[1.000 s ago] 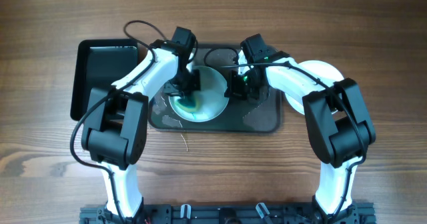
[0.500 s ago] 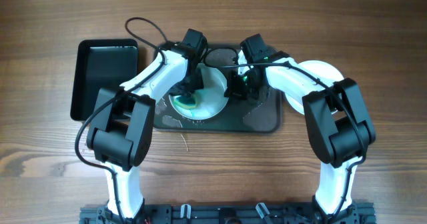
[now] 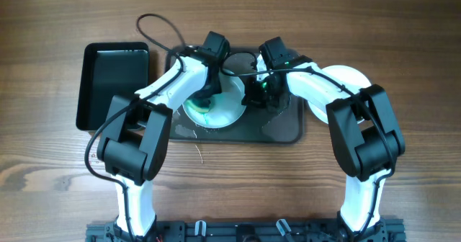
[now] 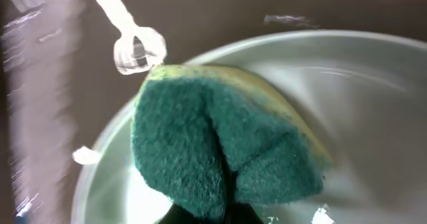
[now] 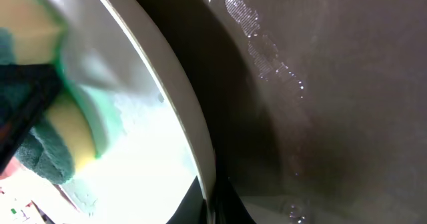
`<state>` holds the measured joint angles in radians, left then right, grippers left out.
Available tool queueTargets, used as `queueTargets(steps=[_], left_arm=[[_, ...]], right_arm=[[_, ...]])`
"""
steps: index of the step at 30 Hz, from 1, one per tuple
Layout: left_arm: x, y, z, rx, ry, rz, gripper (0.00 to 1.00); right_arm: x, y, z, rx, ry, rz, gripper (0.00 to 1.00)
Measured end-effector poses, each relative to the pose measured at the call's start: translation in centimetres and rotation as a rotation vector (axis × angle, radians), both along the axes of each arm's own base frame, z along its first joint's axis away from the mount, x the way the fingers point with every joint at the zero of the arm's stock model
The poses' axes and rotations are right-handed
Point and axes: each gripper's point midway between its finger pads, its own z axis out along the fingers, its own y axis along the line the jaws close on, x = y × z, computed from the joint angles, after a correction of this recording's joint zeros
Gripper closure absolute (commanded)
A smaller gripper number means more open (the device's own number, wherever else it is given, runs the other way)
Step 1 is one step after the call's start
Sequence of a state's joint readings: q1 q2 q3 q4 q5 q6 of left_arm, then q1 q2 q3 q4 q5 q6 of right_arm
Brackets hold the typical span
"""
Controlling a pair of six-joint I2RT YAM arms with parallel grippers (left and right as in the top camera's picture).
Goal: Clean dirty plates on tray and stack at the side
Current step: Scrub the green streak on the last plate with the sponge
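A white plate point(image 3: 229, 106) with a teal-green streak lies on the dark grey tray point(image 3: 284, 130). My left gripper point(image 3: 207, 92) is shut on a green and yellow sponge point(image 4: 220, 141) and presses it onto the plate point(image 4: 373, 84). My right gripper point(image 3: 252, 92) is shut on the plate's right rim point(image 5: 193, 144); the sponge point(image 5: 47, 144) shows at the left of the right wrist view. Another white plate point(image 3: 353, 78) lies on the table right of the tray, mostly hidden by my right arm.
A deeper black tub point(image 3: 113, 80) stands left of the tray. The tray surface is wet and blotchy point(image 5: 267, 51). A cable loops above the left arm point(image 3: 155, 22). Bare wooden table lies in front of the tray.
My left gripper has moved the sponge slightly up across the plate. The right gripper and plate have stayed put.
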<state>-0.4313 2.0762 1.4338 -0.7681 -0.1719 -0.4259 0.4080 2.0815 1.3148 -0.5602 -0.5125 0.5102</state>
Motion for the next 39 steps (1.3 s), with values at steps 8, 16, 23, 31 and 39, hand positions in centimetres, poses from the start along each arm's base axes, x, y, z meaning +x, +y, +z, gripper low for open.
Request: queueTargets(steps=[8, 16, 23, 31, 39], left_arm=[[0.9, -2.7, 0.1, -0.119, -0.016, -0.176, 0.96], [-1.0, 3.1, 0.0, 0.021, 0.057, 0.192, 0.96], [-1.9, 2.8, -0.3, -0.047, 0.100, 0.212, 0.96], [-4.7, -2.7, -0.3, -0.378, 0.240, -0.141, 0.96], [-2.8, -4.5, -0.2, -0.458, 0.146, -0.193, 0.96]], right_arm=[[0.0, 0.0, 0.0, 0.003, 0.001, 0.001, 0.96], [-0.2, 0.1, 0.0, 0.100, 0.005, 0.014, 0.96], [-0.5, 0.3, 0.0, 0.141, 0.013, 0.021, 0.96], [-0.6, 0.1, 0.1, 0.149, 0.015, 0.025, 0.96], [-0.5, -0.1, 0.1, 0.152, 0.016, 0.020, 0.96]])
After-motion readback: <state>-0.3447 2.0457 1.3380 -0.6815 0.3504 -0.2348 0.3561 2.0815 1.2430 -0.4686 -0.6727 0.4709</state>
